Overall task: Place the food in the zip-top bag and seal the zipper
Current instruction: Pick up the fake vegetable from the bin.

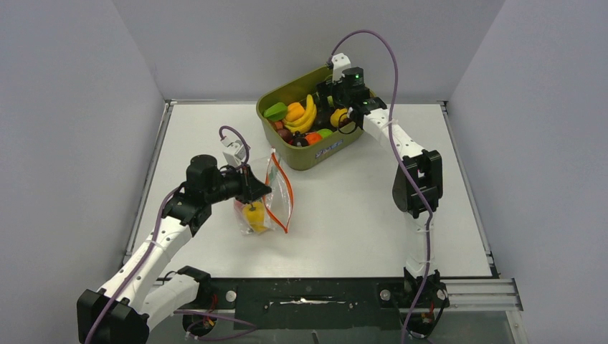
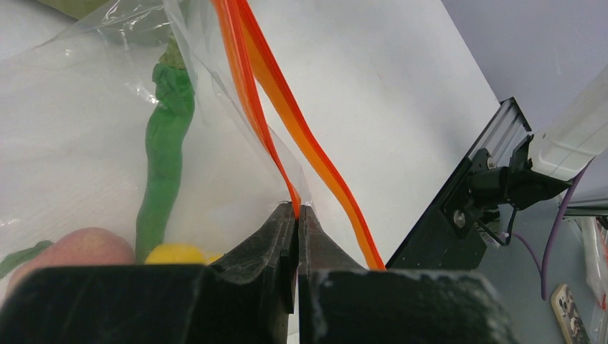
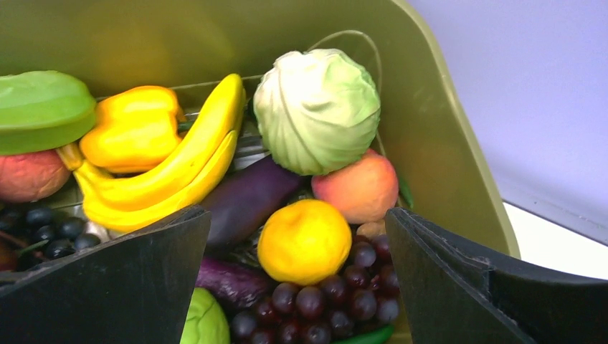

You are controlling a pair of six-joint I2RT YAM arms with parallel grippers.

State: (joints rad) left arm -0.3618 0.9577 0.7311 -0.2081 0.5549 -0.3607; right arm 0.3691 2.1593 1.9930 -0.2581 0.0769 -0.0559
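Left jaws clench the red-orange zipper strip (image 2: 251, 107); released right jaws should squarely straddle the round yellow toy fruit (image 3: 304, 240).

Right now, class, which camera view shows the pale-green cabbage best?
The right wrist view: the cabbage sits large and unobstructed inside the olive tub. In the top external view I cannot make it out among the tub's contents. The left wrist view does not show it.
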